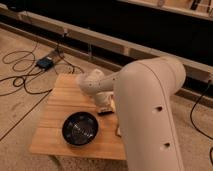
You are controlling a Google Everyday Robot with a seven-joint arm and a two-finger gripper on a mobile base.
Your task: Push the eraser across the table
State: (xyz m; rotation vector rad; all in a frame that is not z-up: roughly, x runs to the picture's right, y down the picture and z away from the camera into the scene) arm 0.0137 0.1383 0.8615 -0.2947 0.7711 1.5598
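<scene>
The gripper (pixel 103 103) is down low over the table (pixel 55 117), just behind and to the right of the bowl (pixel 79 128); whether it is released or clenched cannot be told, since the white wrist and forearm cover most of it. Right at its lower tip, touching or nearly touching it, lies the eraser (pixel 104 111), a small flat dark block with a pale and reddish edge, far smaller than the bowl and sitting just off the bowl's upper right rim on the light wooden planks. The bowl itself is dark, round and shiny inside, standing toward the front middle of the tabletop. The arm (pixel 147 115) rises thick and white to the right of the bowl, hiding the table's right side. Beyond the bowl, past the table's far left corner, a small blue box (pixel 45 63) sits on the floor among black cables (pixel 20 75)
</scene>
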